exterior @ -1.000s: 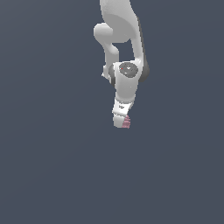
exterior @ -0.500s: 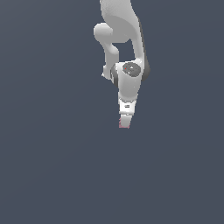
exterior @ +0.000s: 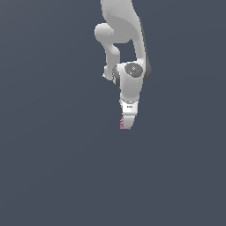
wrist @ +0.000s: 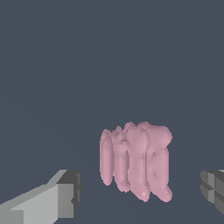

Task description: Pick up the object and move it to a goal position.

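Observation:
The object (wrist: 135, 164) is a small pink-mauve ridged block lying on the dark grey floor. In the wrist view it sits between my two grey fingers, with a gap on each side. My gripper (wrist: 140, 191) is open around it and does not touch it. In the exterior view the white arm reaches down from the top. The gripper (exterior: 126, 122) points down at the floor, and only a sliver of the pink object (exterior: 122, 125) shows at its tip on the exterior view's left side.
A flat dark grey floor (exterior: 53, 167) fills both views. No goal marker shows in either view.
The hand has swung slightly toward the exterior view's right and come down over the pink object, which now shows less beside the fingertips. The object has not moved.

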Available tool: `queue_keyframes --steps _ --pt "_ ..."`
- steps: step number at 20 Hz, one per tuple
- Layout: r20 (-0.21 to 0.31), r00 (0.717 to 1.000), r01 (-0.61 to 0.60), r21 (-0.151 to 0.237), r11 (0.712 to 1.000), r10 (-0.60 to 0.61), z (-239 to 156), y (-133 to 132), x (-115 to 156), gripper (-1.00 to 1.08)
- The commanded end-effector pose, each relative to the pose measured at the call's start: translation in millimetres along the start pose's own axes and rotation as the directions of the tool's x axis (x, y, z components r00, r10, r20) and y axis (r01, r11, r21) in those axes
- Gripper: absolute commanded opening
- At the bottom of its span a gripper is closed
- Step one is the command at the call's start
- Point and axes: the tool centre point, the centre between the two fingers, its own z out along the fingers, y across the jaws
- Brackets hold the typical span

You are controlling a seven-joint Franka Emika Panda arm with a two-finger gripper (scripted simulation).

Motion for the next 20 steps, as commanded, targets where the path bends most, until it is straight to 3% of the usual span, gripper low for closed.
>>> queue_keyframes --steps 1,16,17,20 --pt "0.0 1.0 0.0 0.0 1.0 0.0 3 0 0 1.0" --pt "0.0 1.0 0.006 0.0 1.0 -0.006 50 -1 0 1.0" --pt "0.0 1.0 0.006 0.0 1.0 -0.006 50 -1 0 -1.0" --pt "0.0 1.0 0.006 0.0 1.0 -0.006 50 -1 0 -1.0"
